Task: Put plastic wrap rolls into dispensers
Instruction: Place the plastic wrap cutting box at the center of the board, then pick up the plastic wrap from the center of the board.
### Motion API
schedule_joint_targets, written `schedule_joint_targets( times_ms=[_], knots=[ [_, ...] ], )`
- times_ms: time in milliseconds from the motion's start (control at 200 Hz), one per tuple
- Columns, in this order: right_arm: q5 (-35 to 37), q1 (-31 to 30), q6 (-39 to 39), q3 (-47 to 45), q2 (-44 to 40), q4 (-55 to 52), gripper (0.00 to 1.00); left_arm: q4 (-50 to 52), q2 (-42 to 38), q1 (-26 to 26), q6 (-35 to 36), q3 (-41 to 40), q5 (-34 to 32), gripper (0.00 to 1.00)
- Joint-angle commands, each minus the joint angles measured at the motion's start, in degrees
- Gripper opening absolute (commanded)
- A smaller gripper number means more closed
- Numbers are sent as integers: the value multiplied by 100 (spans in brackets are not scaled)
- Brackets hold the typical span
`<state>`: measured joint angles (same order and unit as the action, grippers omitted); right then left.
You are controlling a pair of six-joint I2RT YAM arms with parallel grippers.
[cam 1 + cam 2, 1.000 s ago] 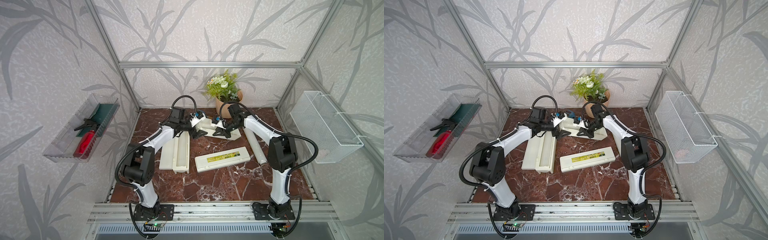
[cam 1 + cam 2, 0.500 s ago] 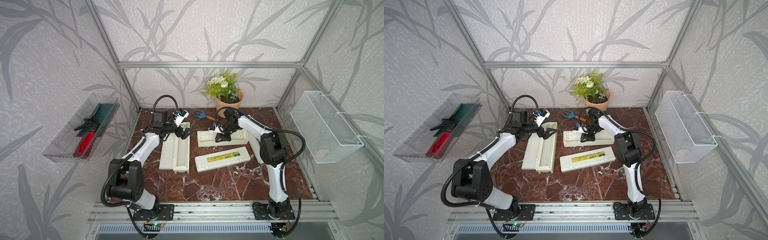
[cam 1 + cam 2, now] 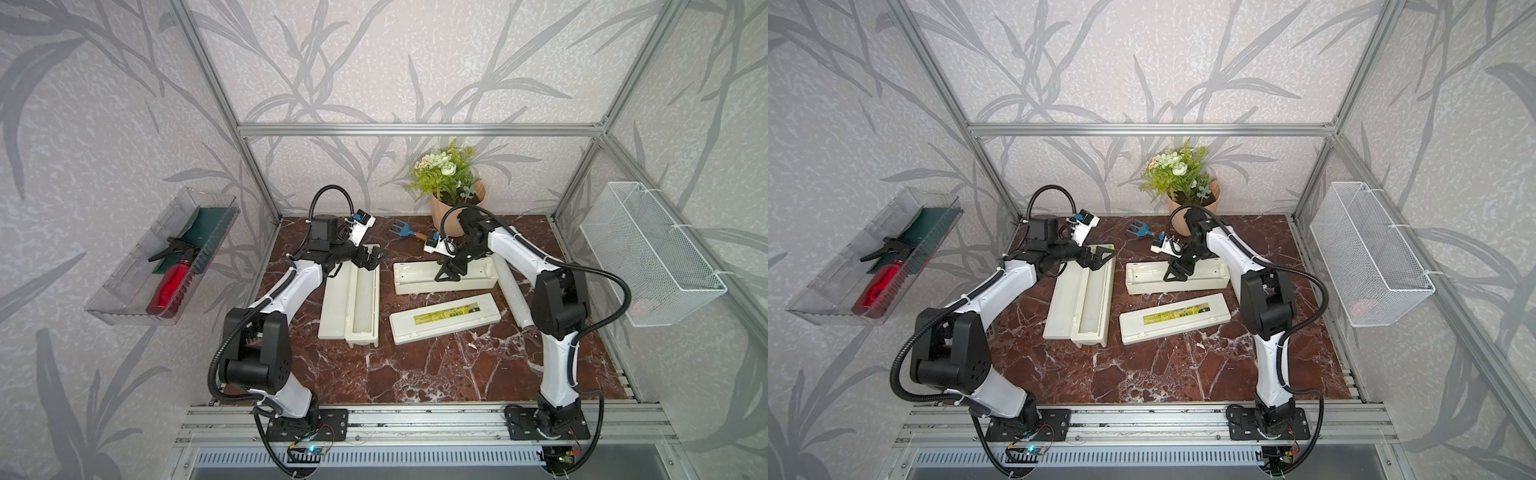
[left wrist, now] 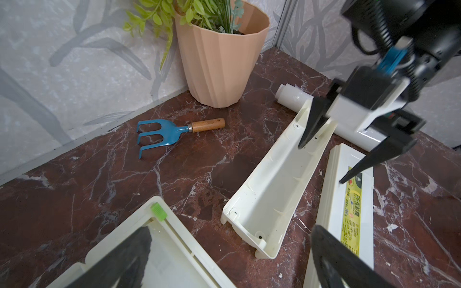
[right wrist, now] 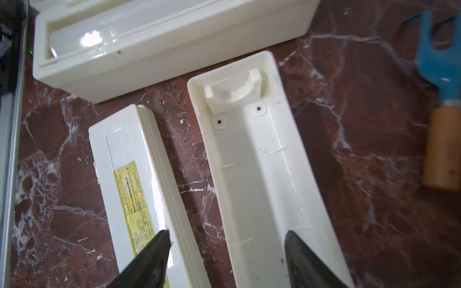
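Red marble tabletop [image 3: 415, 374]: in both top views a plastic wrap roll [image 3: 365, 303] lies inside the opened dispenser [image 3: 334, 303] left of centre; the second roll [image 3: 512, 291] lies bare right of centre. Left wrist view — left gripper [image 4: 232, 229] spread wide, empty. Right wrist view — right gripper [image 5: 227, 233] parted, grasping nothing, above the empty dispenser tray [image 5: 262, 174].

In the left wrist view the right end effector [image 4: 321, 164] covers the middle of the glossy white plastic wrap roll [image 4: 290, 96]. In the right wrist view the blue metal hand rake with a wooden handle [image 5: 440, 64] is blurred and cut by the edge. The print on the yellow-green label strip [image 3: 446, 312] is too small to read in a top view.
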<state>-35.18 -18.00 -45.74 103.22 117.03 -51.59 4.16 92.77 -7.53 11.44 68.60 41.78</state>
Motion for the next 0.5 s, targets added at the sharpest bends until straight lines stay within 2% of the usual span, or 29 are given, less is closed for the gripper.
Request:
schedule_joint_targets(
  times_ms=[0, 60, 180, 310, 495],
  knots=[
    [30, 717, 1265, -158, -506, -6, 71, -242, 200, -92, -707, 323, -121, 93],
    [394, 1105, 1910, -425, -643, 96, 71, -434, 250, -163, -924, 314, -261, 86],
    [987, 1742, 2714, -1326, -1042, 364, 71, -781, 242, -338, -1184, 224, -713, 86],
    [1649, 2094, 3145, -2178, -1366, 685, 73, -626, 382, -429, -1369, 432, -979, 86],
    [1957, 2266, 3353, -2141, -1078, 587, 73, -246, 603, -510, -1286, 757, -1185, 85]
  ],
)
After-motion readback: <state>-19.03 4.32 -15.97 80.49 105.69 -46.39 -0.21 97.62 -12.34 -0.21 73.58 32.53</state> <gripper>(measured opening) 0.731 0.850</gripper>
